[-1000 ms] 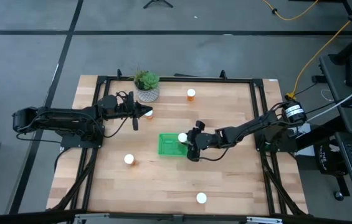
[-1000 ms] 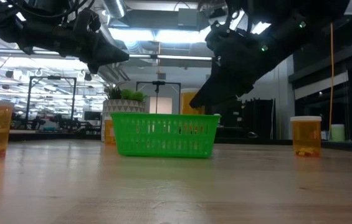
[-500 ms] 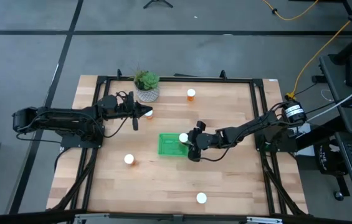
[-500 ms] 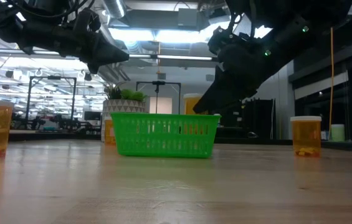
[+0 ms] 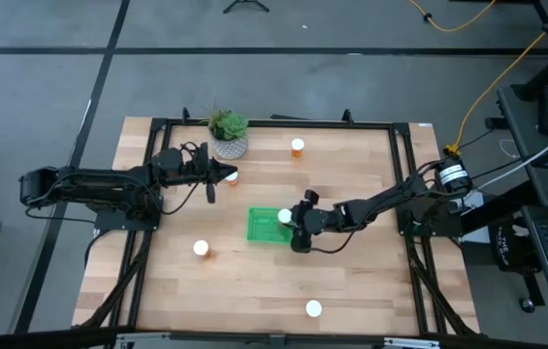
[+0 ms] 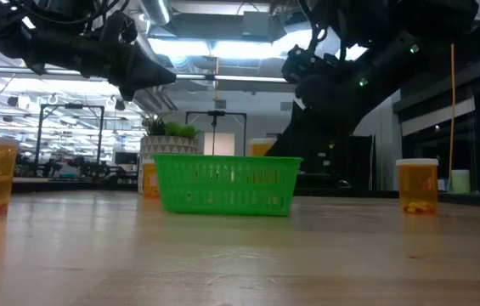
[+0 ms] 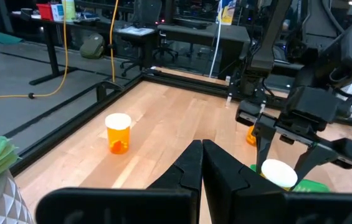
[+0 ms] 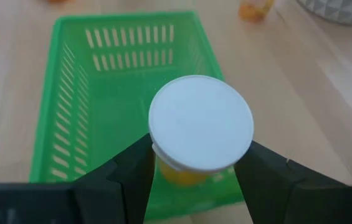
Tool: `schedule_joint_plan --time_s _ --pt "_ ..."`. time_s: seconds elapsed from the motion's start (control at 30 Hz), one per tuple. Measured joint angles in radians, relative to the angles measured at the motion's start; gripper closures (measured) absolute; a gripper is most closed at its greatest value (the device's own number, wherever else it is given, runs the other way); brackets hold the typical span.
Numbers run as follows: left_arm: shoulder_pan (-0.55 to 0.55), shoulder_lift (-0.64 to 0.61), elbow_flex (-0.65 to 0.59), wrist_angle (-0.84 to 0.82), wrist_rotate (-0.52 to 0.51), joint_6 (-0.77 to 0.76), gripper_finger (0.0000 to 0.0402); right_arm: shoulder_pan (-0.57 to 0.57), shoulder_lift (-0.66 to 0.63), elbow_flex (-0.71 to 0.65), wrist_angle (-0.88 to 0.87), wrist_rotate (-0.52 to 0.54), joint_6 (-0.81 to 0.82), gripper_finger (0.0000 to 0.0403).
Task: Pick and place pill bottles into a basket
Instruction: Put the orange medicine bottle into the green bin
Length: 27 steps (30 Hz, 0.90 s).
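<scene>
From my remote station I record the right gripper (image 5: pixel 293 221) clamped on a pill bottle (image 8: pixel 199 133), its two fingers (image 8: pixel 129 180) pressed against the orange body just under the white cap. The bottle hangs upright over the far-right part of the green basket (image 5: pixel 262 226), at the edge nearest that arm; I see it above the basket rim in the low view, and I cannot tell whether its base has reached the basket floor. The basket interior that shows in the right wrist view holds no other bottle.

The left gripper (image 5: pixel 225 174) waits with its fingers pressed together, raised off the table just beside the potted plant (image 5: pixel 227 133). A bottle (image 5: pixel 233 177) stands on the table well below its tip, ungripped.

Other bottles stand upright on the wooden table (image 5: pixel 351 281):
- one (image 5: pixel 297 147) near the far edge, to the right of the plant;
- one (image 5: pixel 200 249) left of the basket, toward the near side;
- one (image 5: pixel 313 309) close to the near edge.
</scene>
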Motion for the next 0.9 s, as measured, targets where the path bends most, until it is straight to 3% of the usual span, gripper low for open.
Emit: schedule_joint_plan --time_s 0.9 --pt "0.0 0.0 0.0 0.0 0.0 0.0 0.0396 0.0 0.001 0.001 0.001 0.007 -0.061 0.0197"
